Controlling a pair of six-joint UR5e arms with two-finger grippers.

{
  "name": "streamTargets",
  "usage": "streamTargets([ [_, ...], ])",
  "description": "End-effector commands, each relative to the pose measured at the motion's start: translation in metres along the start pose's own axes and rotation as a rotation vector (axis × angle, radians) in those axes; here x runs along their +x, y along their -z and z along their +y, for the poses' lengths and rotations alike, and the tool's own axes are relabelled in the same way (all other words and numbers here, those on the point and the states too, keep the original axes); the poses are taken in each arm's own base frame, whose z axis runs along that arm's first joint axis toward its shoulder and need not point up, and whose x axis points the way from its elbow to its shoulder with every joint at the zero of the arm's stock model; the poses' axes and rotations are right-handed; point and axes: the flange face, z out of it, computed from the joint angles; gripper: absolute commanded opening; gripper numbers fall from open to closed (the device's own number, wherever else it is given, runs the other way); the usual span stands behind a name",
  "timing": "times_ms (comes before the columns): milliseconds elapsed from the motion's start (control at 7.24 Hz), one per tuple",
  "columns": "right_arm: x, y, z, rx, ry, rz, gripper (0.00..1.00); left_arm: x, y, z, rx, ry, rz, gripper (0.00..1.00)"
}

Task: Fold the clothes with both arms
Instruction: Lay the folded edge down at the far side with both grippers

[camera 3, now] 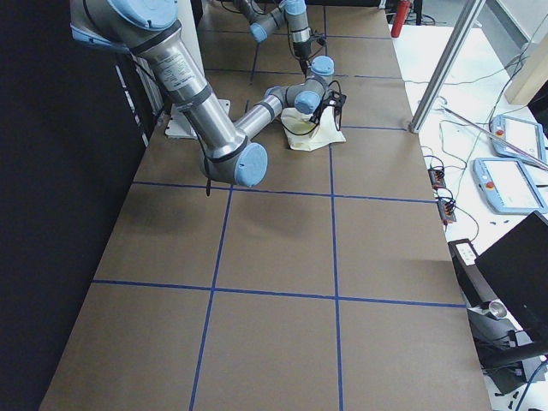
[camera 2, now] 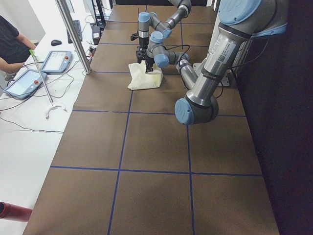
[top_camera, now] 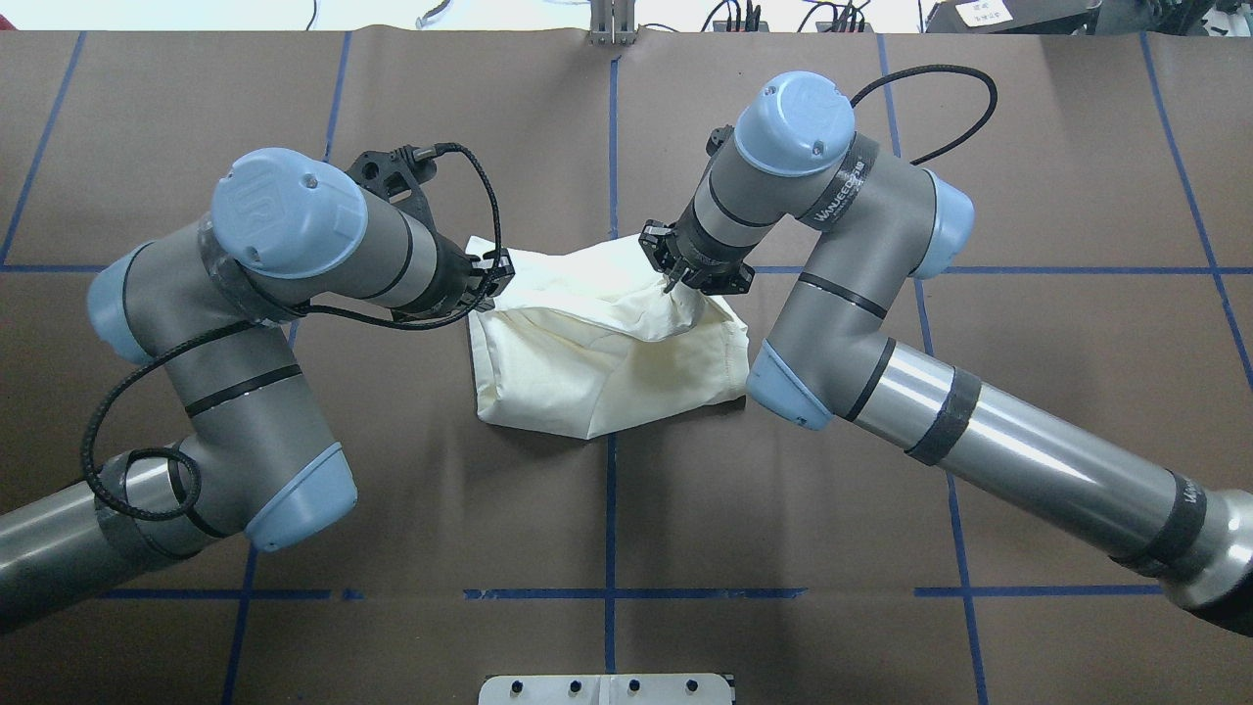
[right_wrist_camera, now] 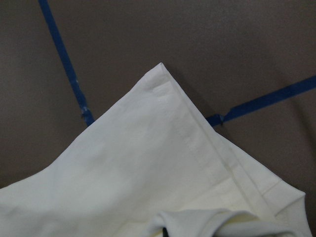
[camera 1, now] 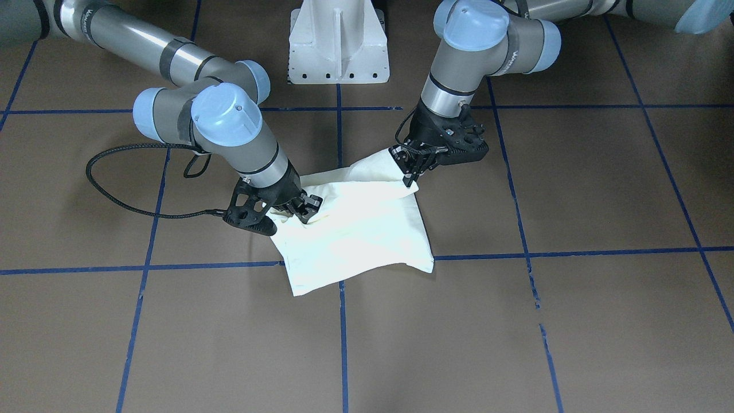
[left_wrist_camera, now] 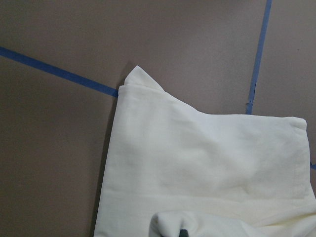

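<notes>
T-shirt (camera 1: 355,235), cream and folded into a rough rectangle, lay at the middle of the brown table (camera 1: 573,344), with only plain cloth showing. Seen from the operators' side, its nearest edge rested flat, overlapping the crossing of two blue tape lines (camera 1: 172,268). Just behind that, at the shirt's side toward the robot, the right gripper (camera 1: 308,210) had its jaws pinching a bunched fold of the cloth, and a black cable (camera 1: 114,198) looped out from its wrist. A little farther back, at the other robot-side corner, the left gripper (camera 1: 410,171) had its jaws pressed together on a corner of fabric drawn up into a peak off the table. Each wrist view showed a flat hemmed corner of the shirt on the table, beyond a gathered lump of cloth at the fingers. Farthest back stood the white pedestal (camera 1: 338,51).
</notes>
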Motion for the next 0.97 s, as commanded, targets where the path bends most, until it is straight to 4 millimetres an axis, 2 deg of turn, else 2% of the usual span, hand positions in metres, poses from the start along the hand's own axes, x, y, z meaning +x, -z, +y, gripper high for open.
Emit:
streamTargets([
  [0, 0.005, -0.006, -0.021, 0.013, -0.025, 0.019, 0.0, -0.005, -0.008, -0.011, 0.012, -0.024, -0.018, 0.0],
  [138, 0.006, -0.004, -0.026, 0.015, -0.03, 0.018, 0.0, -0.007, -0.009, -0.014, 0.015, -0.022, -0.021, 0.0],
  [414, -0.01, -0.002, -0.028, 0.017, -0.029, 0.012, 0.0, -0.004, -0.008, -0.02, 0.022, -0.025, -0.013, 0.0],
  [690, -0.013, -0.002, -0.028, 0.017, -0.025, 0.008, 0.0, 0.016, -0.019, -0.024, 0.023, -0.018, -0.019, 0.0],
  [828, -0.011, -0.006, -0.03, 0.019, -0.024, 0.01, 0.28, 0.014, -0.025, -0.026, 0.026, -0.012, -0.031, 0.0],
])
